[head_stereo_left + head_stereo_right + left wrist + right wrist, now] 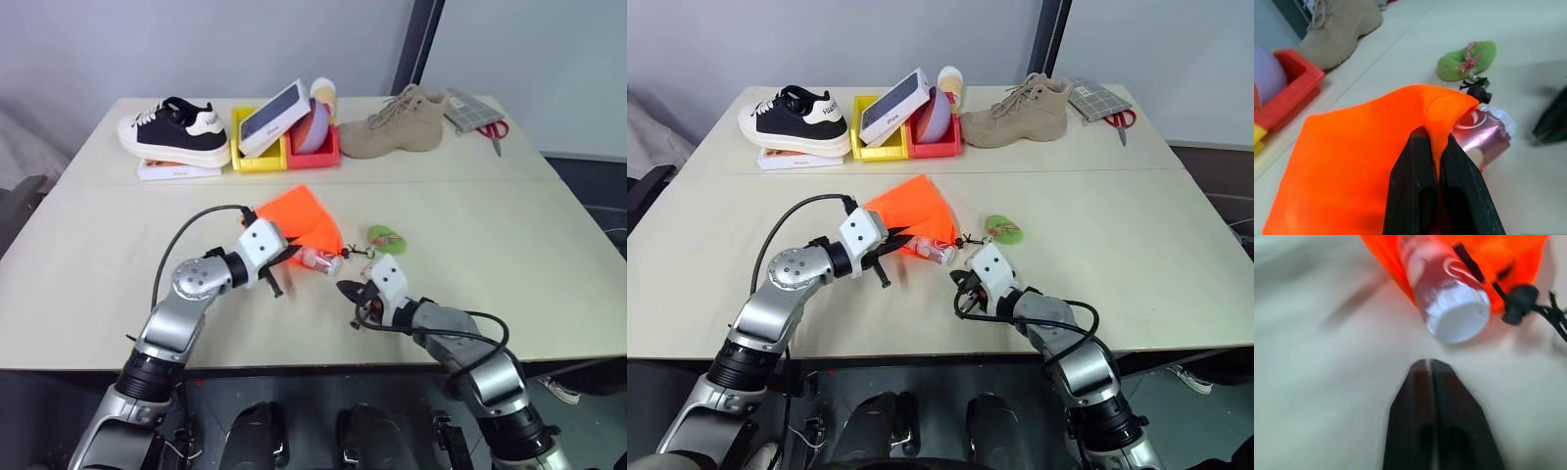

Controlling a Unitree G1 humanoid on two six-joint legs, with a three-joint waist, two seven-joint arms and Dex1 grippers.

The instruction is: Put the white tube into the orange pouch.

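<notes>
Tube half in the pouch

My left gripper [1432, 147] pinches the pouch [1361, 161] rim; my right gripper [1431, 363] is closed, empty. The tube [1442, 293] sticks out and may roll back if I lift.

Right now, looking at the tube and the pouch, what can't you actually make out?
- How far the white tube sits inside the orange pouch: its far end is cut off by the top edge of the right wrist view.
- The tube's print: blurred in both wrist views, too small in the eye views.
- The pouch mouth's lower edge: hidden behind the left hand, shut on the fabric.
- The right hand is shut, empty.
</notes>
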